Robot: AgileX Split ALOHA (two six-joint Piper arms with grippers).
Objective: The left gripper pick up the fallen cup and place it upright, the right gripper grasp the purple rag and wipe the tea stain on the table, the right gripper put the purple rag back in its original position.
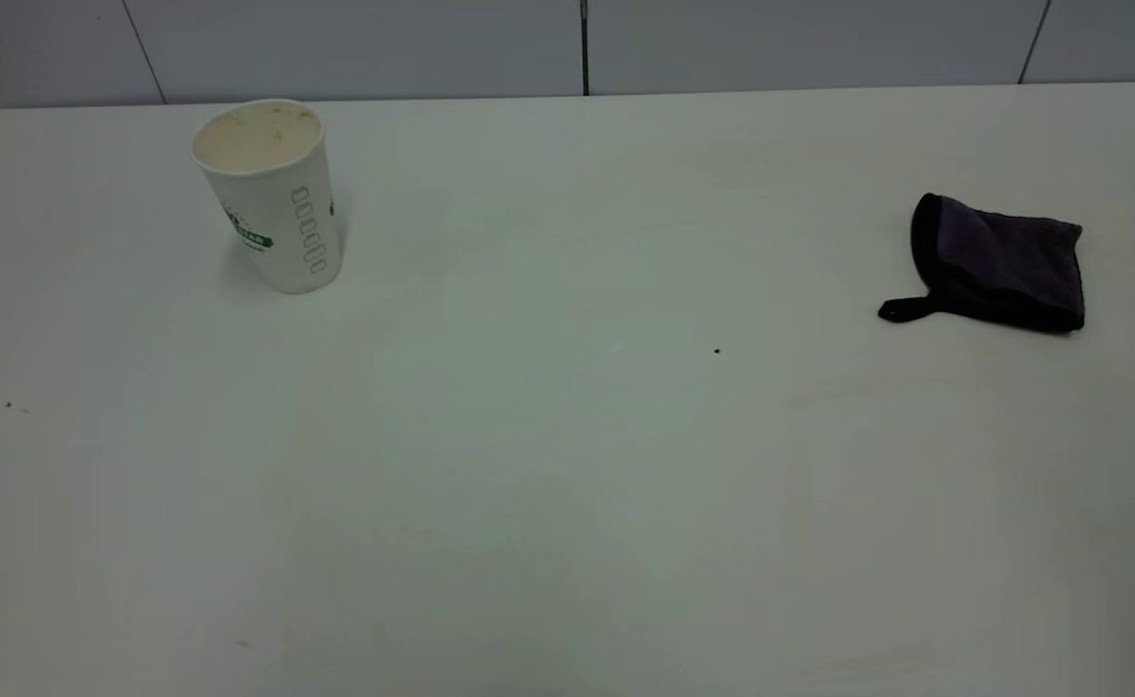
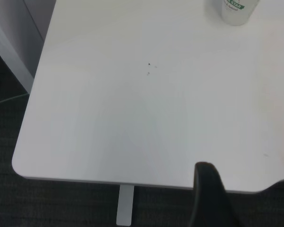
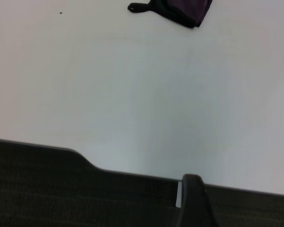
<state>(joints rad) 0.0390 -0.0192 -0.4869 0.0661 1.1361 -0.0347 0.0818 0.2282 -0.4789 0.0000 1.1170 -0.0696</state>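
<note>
The cup [image 1: 272, 198] stands upright, mouth up, at the far left of the white desk [image 1: 567, 465], and the purple rag [image 1: 998, 263] lies flat at the far right, well apart from it, its black loop toward the middle. Only a dark tip of the left claw [image 2: 210, 198] and of the right claw [image 3: 193, 201] shows, each beyond the desk's near edge, so I cannot tell whether either is apart or together.

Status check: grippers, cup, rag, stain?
Left gripper and right gripper both back off the table edge. Cup upright, rag lying flat. No stain visible on table, nothing in the way.
</note>
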